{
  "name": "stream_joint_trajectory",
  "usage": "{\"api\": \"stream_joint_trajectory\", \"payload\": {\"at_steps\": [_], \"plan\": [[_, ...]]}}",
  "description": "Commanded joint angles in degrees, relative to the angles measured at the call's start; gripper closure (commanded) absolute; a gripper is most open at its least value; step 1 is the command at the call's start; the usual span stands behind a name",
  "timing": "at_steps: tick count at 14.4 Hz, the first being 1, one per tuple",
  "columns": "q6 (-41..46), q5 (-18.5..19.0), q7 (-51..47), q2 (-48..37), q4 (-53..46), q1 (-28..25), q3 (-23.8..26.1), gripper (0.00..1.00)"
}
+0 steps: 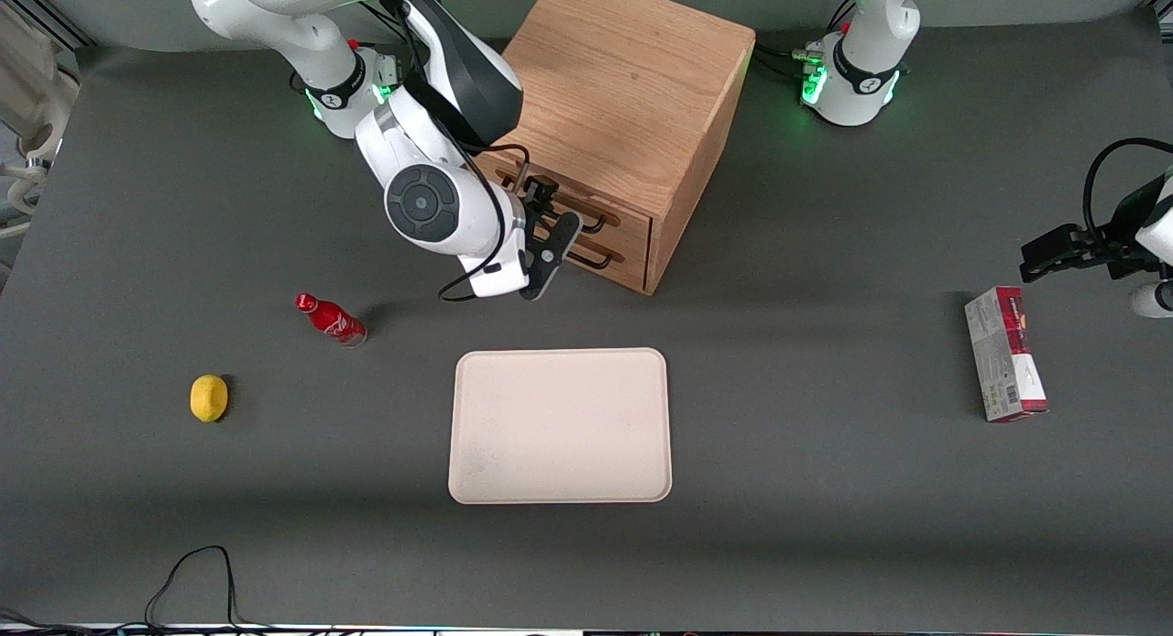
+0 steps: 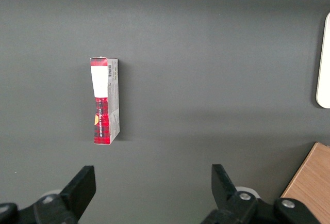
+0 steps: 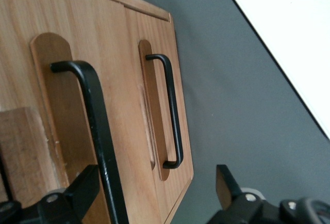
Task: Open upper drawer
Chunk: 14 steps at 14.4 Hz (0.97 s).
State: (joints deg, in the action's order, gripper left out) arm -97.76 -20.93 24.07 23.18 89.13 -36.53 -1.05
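Wrist view: end effector (image 3: 152, 193) spread, seemingly straddling upper drawer (image 3: 62, 79) handle (image 3: 98, 131).

Upper drawer (image 3: 77, 53) matt grained oak; handle (image 3: 98, 131) smooth black metal.
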Motion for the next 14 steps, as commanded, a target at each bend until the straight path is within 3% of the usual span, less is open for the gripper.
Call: {"api": "stream_joint_trajectory", "payload": {"at_steps": [1, 4, 14], "plan": [[0.9, -3.0, 1.8, -1.0, 1.0, 0.8, -0.4, 0.0], [2.5, -4.4, 2.7, -1.0, 0.5, 0.8, -0.4, 0.0], [-1.3, -3.7, 2.9, 0.8, 1.0, 0.7, -0.2, 0.0]]}}
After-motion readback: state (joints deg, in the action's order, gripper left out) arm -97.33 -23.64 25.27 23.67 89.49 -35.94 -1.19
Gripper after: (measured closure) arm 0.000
